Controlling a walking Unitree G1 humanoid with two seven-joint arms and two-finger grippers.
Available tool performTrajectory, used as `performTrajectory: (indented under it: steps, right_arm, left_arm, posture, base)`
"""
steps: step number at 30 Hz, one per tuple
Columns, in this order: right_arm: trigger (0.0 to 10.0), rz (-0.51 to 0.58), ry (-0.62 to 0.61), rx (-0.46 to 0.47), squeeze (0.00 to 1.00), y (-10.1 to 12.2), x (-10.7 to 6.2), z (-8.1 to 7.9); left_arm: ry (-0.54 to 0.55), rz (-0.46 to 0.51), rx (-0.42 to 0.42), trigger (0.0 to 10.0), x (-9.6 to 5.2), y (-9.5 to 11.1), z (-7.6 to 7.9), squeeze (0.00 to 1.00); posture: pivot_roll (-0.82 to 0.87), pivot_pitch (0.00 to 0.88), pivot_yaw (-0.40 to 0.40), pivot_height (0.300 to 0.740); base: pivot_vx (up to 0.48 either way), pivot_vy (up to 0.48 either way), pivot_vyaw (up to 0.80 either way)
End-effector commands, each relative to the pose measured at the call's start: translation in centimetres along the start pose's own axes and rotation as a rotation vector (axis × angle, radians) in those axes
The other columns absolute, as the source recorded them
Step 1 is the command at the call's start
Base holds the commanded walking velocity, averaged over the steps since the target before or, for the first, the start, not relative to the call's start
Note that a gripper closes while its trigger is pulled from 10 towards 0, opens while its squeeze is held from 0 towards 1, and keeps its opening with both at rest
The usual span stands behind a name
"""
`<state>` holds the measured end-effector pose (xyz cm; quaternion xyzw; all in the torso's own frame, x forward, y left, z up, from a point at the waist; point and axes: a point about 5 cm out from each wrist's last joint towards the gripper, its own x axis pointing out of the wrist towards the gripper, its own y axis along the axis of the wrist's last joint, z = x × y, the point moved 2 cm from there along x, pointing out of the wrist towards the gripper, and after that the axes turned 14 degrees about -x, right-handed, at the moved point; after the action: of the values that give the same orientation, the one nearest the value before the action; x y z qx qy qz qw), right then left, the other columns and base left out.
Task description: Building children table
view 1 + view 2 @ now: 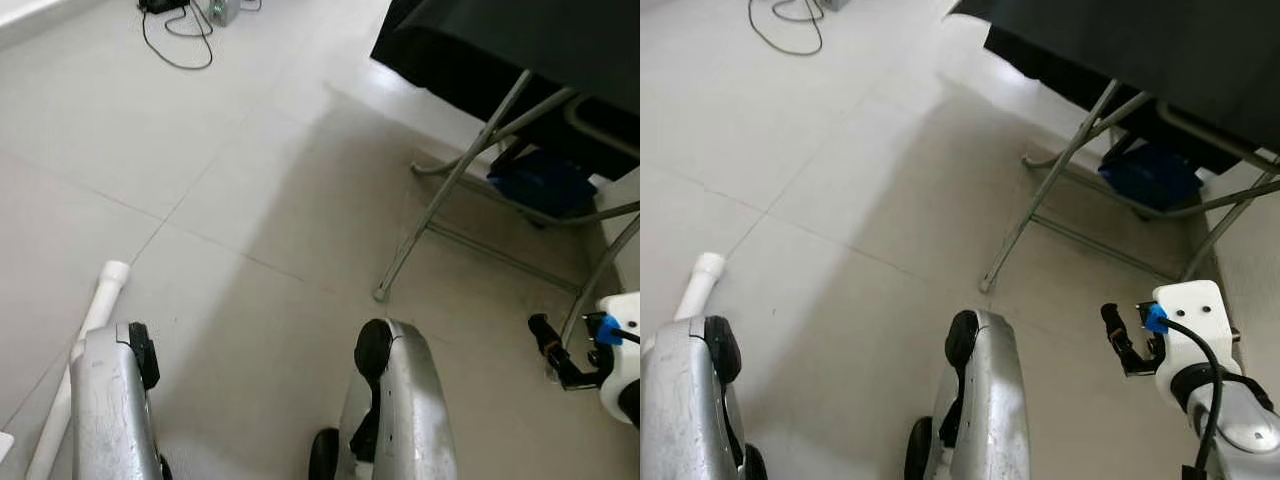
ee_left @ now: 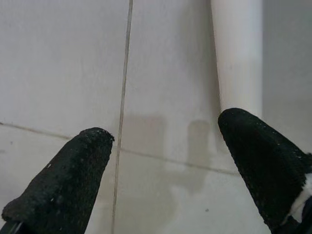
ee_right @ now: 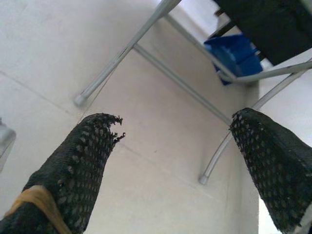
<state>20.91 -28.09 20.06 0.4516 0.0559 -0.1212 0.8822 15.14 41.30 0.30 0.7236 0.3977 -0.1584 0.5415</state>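
Note:
A white round tube (image 1: 100, 310), a leg of the children table, lies on the tiled floor at my lower left. My left gripper (image 2: 165, 126) hangs just above the floor next to that tube (image 2: 237, 53), open, with nothing between its fingers. My right gripper (image 1: 1120, 340) is held low on my right, in front of its white wrist housing (image 1: 1188, 318). It is open and empty too, and in the right wrist view (image 3: 178, 122) it points at the floor by the metal legs of a folding table.
A black-covered folding table (image 1: 540, 40) on grey metal legs (image 1: 440, 205) stands ahead on the right, with a blue object (image 1: 545, 182) under it. A black cable (image 1: 178, 40) lies far ahead on the left. Pale floor tiles (image 1: 250, 160) stretch between.

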Motion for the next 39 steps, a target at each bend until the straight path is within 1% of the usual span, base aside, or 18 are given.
performTrajectory:
  steps: [1,2,5,7,8,12,16,17,20,22,24,25,26,27,29,32,35,39]
  right_arm:
    - [10.0,-0.003,-0.020,-0.008,0.00,0.1,-0.6,0.5]
    - [10.0,0.009,-0.027,-0.008,0.00,0.3,-0.8,0.4]
    - [10.0,0.018,-0.029,-0.007,0.00,0.5,-0.9,0.4]
    - [10.0,0.031,-0.035,0.005,0.00,0.7,-1.1,0.1]
    - [10.0,0.032,-0.037,0.009,0.00,0.7,-1.2,0.0]
    - [10.0,0.025,-0.038,0.011,0.00,0.7,-1.4,-0.1]
    - [10.0,0.019,-0.037,0.007,0.00,0.6,-1.7,-0.1]
    - [10.0,0.015,-0.043,0.000,0.00,0.7,-2.0,0.2]
    - [10.0,0.012,-0.046,-0.004,0.00,0.6,-2.1,0.4]
    - [10.0,0.008,-0.050,-0.012,0.00,0.6,-2.3,0.6]
    - [10.0,0.008,-0.050,-0.015,0.00,0.7,-2.4,0.6]
    - [10.0,0.010,-0.046,-0.019,0.00,0.8,-2.5,0.6]
    - [10.0,0.010,-0.046,-0.019,0.00,0.8,-2.5,0.6]
    - [10.0,0.011,-0.041,-0.023,0.00,0.9,-2.6,0.5]
    - [10.0,0.009,-0.036,-0.029,0.00,0.9,-2.8,0.5]
    - [10.0,0.004,-0.034,-0.034,0.00,0.9,-3.0,0.6]
    - [10.0,0.004,-0.026,-0.037,0.00,1.1,-3.0,0.7]
    - [10.0,0.008,-0.008,-0.039,0.00,1.3,-2.8,0.5]
  left_arm:
    - [-0.032,0.042,-0.022,10.0,-0.2,0.5,-0.1,0.00]
    - [-0.049,0.078,-0.025,10.0,0.0,1.3,0.2,0.00]
    - [-0.061,0.102,-0.026,10.0,0.0,1.9,0.3,0.00]
    - [-0.081,0.205,-0.007,10.0,0.4,4.9,0.6,0.00]
    - [-0.084,0.236,-0.002,10.0,0.5,5.9,0.6,0.00]
    - [-0.095,0.246,0.002,10.0,0.8,7.0,0.6,0.00]
    - [-0.116,0.231,0.011,10.0,1.2,7.2,1.2,0.00]
    - [-0.136,0.225,0.010,10.0,1.4,7.1,1.9,0.00]
    - [-0.145,0.224,0.010,10.0,1.5,7.1,2.2,0.00]
    - [-0.179,0.222,0.005,10.0,1.9,7.2,3.3,0.00]
    - [-0.194,0.224,0.002,10.0,1.9,7.2,3.7,0.00]
    - [-0.214,0.225,-0.004,10.0,2.1,7.4,4.2,0.00]
    - [-0.214,0.225,-0.004,10.0,2.1,7.4,4.2,0.00]
    - [-0.230,0.225,-0.007,10.0,2.2,7.3,4.9,0.00]
    - [-0.246,0.213,-0.008,10.0,2.4,7.1,5.8,0.00]
    - [-0.247,0.183,-0.014,10.0,2.6,6.5,6.3,0.00]
    - [-0.243,0.144,-0.043,10.0,2.8,5.7,6.7,0.00]
    - [-0.259,0.095,-0.042,10.0,3.0,4.7,7.9,0.00]
  posture:
    - [-0.18,0.351,-0.236,0.300]
    - [-0.18,0.359,-0.229,0.300]
    - [-0.18,0.360,-0.227,0.300]
    - [-0.18,0.364,-0.216,0.300]
    - [-0.18,0.364,-0.216,0.300]
    - [-0.19,0.375,-0.210,0.300]
    - [-0.20,0.377,-0.208,0.300]
    - [-0.22,0.380,-0.212,0.300]
    - [-0.22,0.381,-0.213,0.300]
    - [-0.23,0.389,-0.222,0.300]
    - [-0.24,0.393,-0.226,0.300]
    - [-0.25,0.401,-0.231,0.300]
    - [-0.25,0.401,-0.231,0.300]
    - [-0.26,0.410,-0.236,0.300]
    - [-0.26,0.413,-0.237,0.300]
    - [-0.27,0.424,-0.245,0.300]
    - [-0.28,0.435,-0.253,0.300]
    - [-0.29,0.446,-0.262,0.300]
  base:
    - [0.000,0.000,0.00]
    - [0.000,0.000,0.00]
    - [0.000,0.000,0.00]
    - [0.000,0.000,0.00]
    - [0.000,0.000,0.00]
    - [0.000,0.000,0.00]
    - [0.000,0.000,0.00]
    - [0.000,0.000,0.00]
    - [0.000,0.000,0.00]
    - [0.000,0.000,0.00]
    - [0.000,0.000,0.00]
    - [0.000,0.000,0.00]
    - [0.000,0.000,0.00]
    - [0.000,0.000,0.00]
    - [0.000,0.000,0.00]
    - [0.000,0.000,0.00]
    - [0.000,0.000,0.00]
    - [0.000,0.000,0.00]
